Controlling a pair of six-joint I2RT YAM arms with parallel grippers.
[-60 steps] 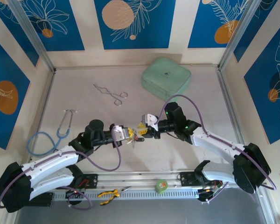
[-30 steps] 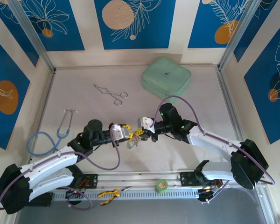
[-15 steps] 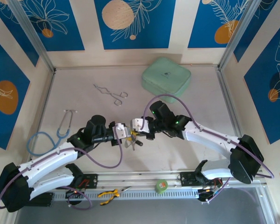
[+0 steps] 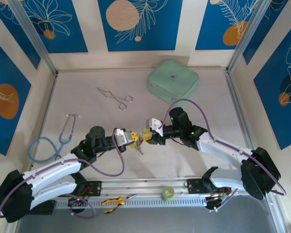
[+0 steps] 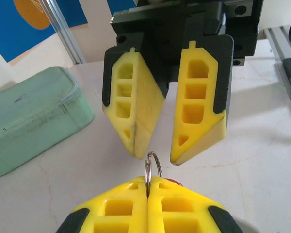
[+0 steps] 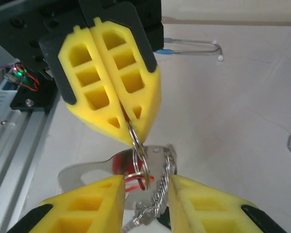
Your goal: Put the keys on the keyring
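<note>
Left gripper (image 6: 130, 130) is clamped on the keyring (image 6: 141, 164), holding it edge-up above the worktop (image 4: 87, 80), toward the arms from the green case (image 4: 172, 80), evidently for threading. Right gripper (image 6: 146, 178) is parted, straddling the ring and the dangling keys (image 6: 99, 166) and gripping nothing.

Through my right wrist camera, the right gripper (image 6: 145, 180) shows two yellow fingers set apart at 6 o'clock. Between them I see the keyring (image 6: 142, 160), a small silver split ring. The keys (image 6: 94, 170) bunch beneath it: a silver blade toward 8 o'clock, a red tag (image 6: 131, 183) and a fine chain (image 6: 160, 196). From 11 o'clock the left gripper (image 6: 130, 130) pinches the ring's top, fingers pressed together, above the pale table (image 6: 233, 97).
</note>
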